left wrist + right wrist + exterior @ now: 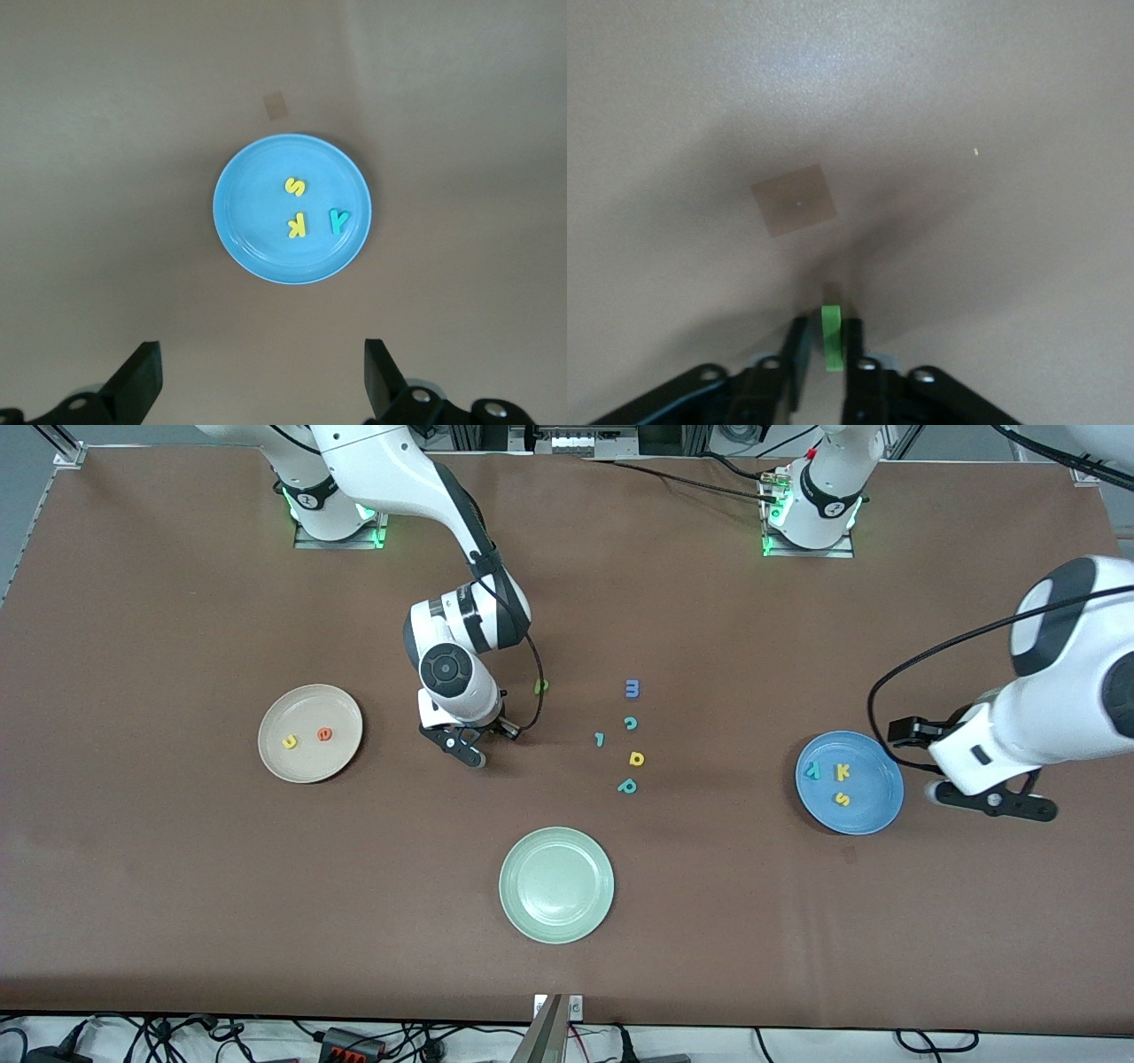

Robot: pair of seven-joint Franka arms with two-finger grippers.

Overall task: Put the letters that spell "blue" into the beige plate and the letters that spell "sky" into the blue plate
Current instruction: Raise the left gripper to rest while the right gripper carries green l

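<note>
1. The bench (159,886) is covered in a matte brown sheet; the three plates on it are smooth and round with plain rims.
2. The beige plate (310,766), in the left middle of the front view, holds a yellow u (290,741) and an orange e (325,733).
3. The blue plate (873,815), at right in the front view, holds a teal y (811,771), a yellow k (843,771) and a yellow s (842,799), all small, flat toy letters.
4. The pale green plate (556,884) lies low in the centre of the front view.
5. The right gripper (469,746) sits low over the bench near the frame's middle, its fingers (796,359) pinched on a straight green bar l (831,336).
6. A small green letter (541,685) lies just beside that arm.
7. The left gripper (261,376) hangs beside the blue plate, fingers spread wide, holding nothing.
8. Loose letters cluster in the centre: a blue m (632,688), teal c (630,723), small teal l (600,739), yellow d shape (636,758) and teal p shape (627,786).
</note>
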